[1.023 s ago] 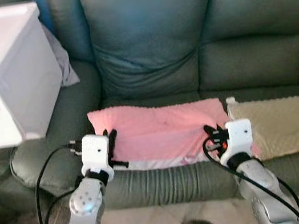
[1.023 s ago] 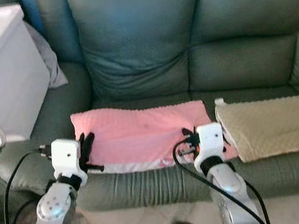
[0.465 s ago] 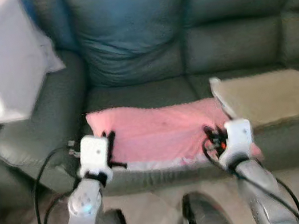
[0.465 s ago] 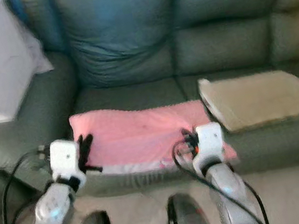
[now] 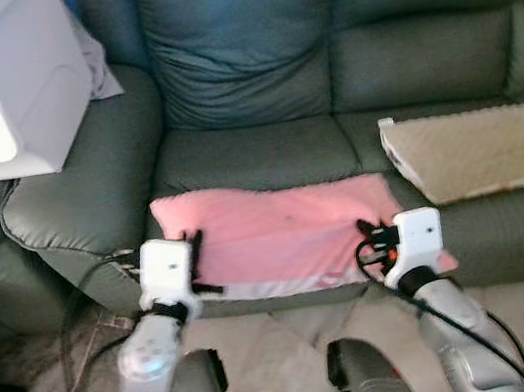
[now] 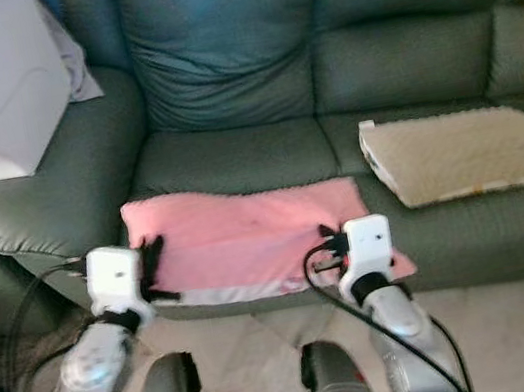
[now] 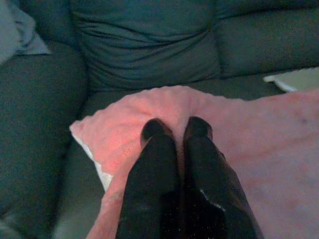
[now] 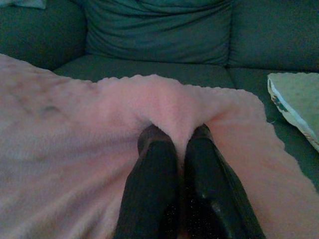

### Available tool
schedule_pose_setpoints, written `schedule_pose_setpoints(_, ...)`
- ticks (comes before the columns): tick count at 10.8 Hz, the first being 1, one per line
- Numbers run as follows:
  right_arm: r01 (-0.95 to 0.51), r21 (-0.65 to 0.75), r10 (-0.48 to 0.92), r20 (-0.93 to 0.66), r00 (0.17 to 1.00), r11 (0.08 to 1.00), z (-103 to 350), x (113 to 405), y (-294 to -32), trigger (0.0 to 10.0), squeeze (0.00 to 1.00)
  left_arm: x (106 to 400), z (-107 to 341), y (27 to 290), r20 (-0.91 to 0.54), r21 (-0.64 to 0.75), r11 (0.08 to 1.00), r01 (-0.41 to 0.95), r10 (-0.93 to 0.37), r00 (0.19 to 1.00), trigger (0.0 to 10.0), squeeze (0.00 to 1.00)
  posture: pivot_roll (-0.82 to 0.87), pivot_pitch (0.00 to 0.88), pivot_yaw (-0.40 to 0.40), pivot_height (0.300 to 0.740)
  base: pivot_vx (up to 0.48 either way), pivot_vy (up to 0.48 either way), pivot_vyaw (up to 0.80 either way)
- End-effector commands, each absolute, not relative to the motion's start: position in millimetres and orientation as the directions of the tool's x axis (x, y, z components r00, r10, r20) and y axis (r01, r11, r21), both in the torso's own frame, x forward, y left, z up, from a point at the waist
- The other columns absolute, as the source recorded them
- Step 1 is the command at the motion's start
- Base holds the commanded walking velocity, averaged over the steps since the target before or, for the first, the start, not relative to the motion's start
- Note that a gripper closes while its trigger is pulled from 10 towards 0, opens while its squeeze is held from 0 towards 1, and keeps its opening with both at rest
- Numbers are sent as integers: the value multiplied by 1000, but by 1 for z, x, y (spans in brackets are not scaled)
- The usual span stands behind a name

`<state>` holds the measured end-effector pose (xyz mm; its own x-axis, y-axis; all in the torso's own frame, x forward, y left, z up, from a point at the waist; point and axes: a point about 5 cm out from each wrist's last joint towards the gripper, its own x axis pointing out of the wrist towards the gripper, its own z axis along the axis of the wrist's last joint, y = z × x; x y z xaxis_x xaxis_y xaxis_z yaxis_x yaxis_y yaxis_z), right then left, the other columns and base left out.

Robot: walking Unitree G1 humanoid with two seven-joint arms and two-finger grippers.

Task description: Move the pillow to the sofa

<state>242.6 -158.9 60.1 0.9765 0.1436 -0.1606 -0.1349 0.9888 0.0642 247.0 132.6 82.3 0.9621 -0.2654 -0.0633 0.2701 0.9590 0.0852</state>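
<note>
The pink pillow [image 5: 284, 233] is held flat between my two grippers, over the front edge of the grey-green sofa's seat [image 5: 255, 157]. My left gripper [image 5: 195, 259] is shut on its left end, where the fabric bunches around the black fingers [image 7: 154, 149]. At the pillow's right end my right gripper [image 5: 369, 238] is shut on it, its fingers [image 8: 202, 159] pressed into the pink fleece [image 8: 65, 129]. The pillow's near edge overhangs the sofa front. Whether its far edge rests on the seat cannot be told.
A beige pillow [image 5: 487, 148] lies on the seat to the right. A white box [image 5: 0, 90] stands on the left armrest [image 5: 80, 198], with grey cloth behind it. My legs [image 5: 362, 387] and tiled floor show below.
The camera has moved: the sofa now sits farther off, with more bare seat behind the pillow and floor below. Both grippers keep their hold on the pink pillow.
</note>
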Motion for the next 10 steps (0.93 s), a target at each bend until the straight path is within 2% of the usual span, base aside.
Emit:
schedule_pose_setpoints(1,-126,58,132,-129,983,990,66,246,-161,10000,0,251,92,131,-21,89,956,280,-279,960,10000,0,-51,60,-54,644,274,0,0)
schedule_pose_setpoints(10,-133,52,138,-122,983,990,68,248,-161,10000,0,251,91,126,-23,77,950,302,-301,953,10000,0,-62,67,-54,644,386,0,0)
